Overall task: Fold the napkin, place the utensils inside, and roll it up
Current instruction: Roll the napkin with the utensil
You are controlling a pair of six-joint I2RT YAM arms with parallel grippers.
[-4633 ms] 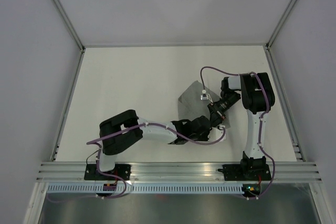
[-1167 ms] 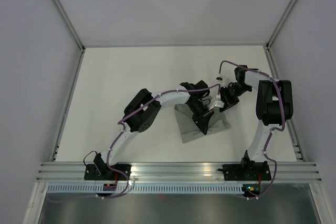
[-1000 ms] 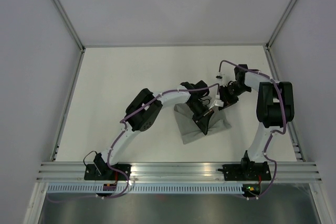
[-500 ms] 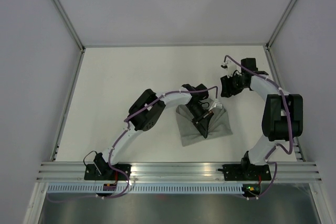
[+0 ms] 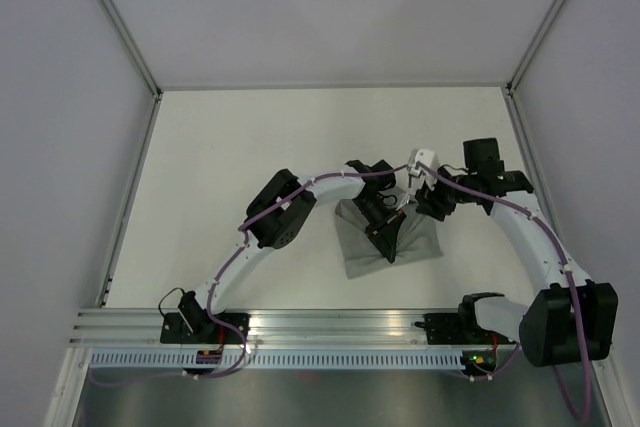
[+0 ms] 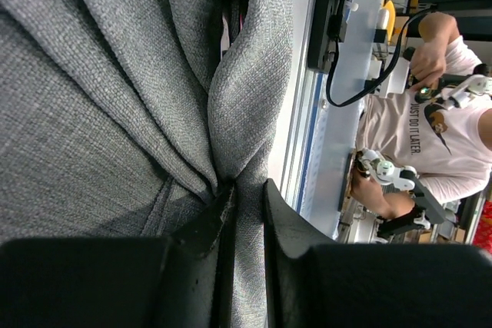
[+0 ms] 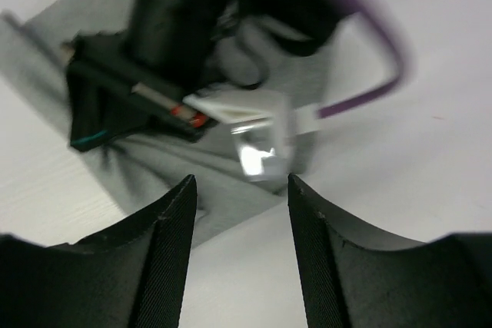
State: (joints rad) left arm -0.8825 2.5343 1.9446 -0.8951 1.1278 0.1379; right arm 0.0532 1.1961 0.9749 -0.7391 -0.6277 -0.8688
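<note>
Top external: napkin [image 5: 358, 247] lies bunched, part-folded, on bench [image 5: 250, 147] right of centre, w/ both tools at it.
Napkin's held by L tool [image 6: 247, 190]: left wrist view shows the fingers closed tight on a raised ridge of cloth. The ridge runs straight out from the tips, w/ folds fanning off either side. That tool reaches in from the left, so the cloth sits directly under and ahead of it. R tool [image 7: 240, 186] is just beside napkin's far-right edge and above it, jaws apart w/ nothing between; napkin lies to its near-left. L is the nearer one, already in contact. R would need to drop to the free edge to share the fold, I'd judge. No utensils clearly seen, poss. hidden in the folds.
</note>
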